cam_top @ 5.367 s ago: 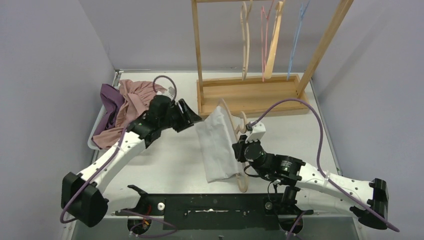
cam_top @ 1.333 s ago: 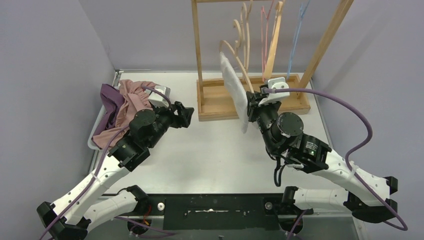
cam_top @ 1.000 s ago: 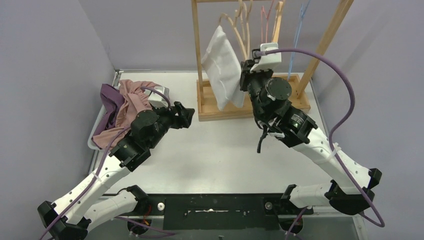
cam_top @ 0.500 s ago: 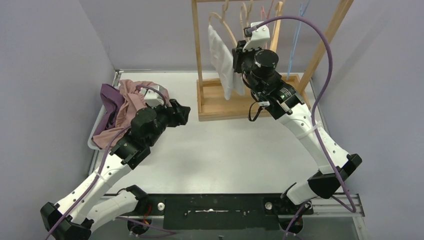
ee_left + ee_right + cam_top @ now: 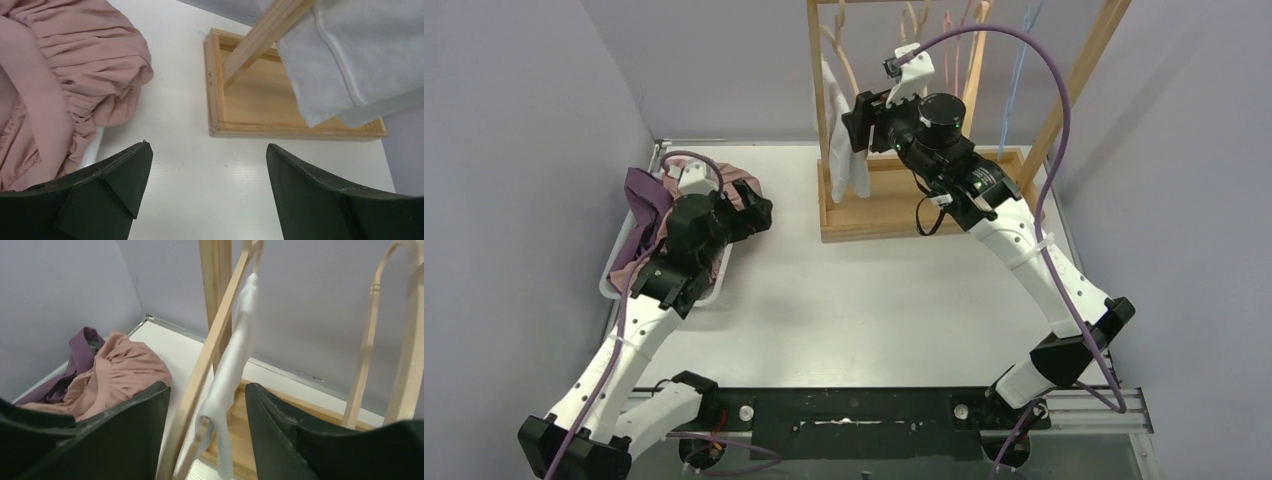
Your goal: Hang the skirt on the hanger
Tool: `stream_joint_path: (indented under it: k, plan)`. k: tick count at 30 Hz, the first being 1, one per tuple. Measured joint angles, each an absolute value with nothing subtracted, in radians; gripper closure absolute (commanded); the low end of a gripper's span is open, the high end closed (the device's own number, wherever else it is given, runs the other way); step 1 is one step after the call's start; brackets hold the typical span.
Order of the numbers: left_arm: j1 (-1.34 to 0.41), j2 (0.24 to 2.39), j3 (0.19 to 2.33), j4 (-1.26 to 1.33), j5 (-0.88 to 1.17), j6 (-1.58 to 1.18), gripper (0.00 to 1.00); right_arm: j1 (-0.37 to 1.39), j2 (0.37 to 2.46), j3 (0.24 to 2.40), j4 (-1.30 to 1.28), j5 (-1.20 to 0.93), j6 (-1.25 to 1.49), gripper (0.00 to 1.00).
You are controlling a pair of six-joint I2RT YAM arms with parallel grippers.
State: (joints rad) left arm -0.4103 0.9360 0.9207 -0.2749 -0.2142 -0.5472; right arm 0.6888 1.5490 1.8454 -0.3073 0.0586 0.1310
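Observation:
The white skirt (image 5: 836, 150) hangs on a wooden hanger (image 5: 842, 60) at the left end of the wooden rack (image 5: 924, 205). My right gripper (image 5: 856, 125) is raised beside it. In the right wrist view its jaws stand apart on either side of the hanger (image 5: 211, 350) and the skirt (image 5: 235, 350), with a gap on each side, so the right gripper (image 5: 207, 400) is open. My left gripper (image 5: 759, 212) hovers well above the table by the pile of clothes; the left gripper (image 5: 207, 150) is wide open over bare table with nothing between its fingers.
A pink garment (image 5: 689, 185) and a purple one (image 5: 639, 190) lie heaped in a white tray (image 5: 614, 285) at the left. Several more hangers (image 5: 954, 40) hang on the rack. The rack's base (image 5: 250, 100) and post lie ahead of the left gripper.
The right arm carried the hanger with the skirt up and left onto the rack's rail, then its jaws opened. The left gripper drew back toward the clothes pile and opened wider.

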Motion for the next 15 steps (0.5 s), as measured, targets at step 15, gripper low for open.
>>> stream_joint_path:
  k: [15]
  plan:
    - [0.046,1.142,1.060,-0.483,0.118,-0.591,0.14,0.686,1.174,1.592,-0.266,-0.141,0.152,0.18]
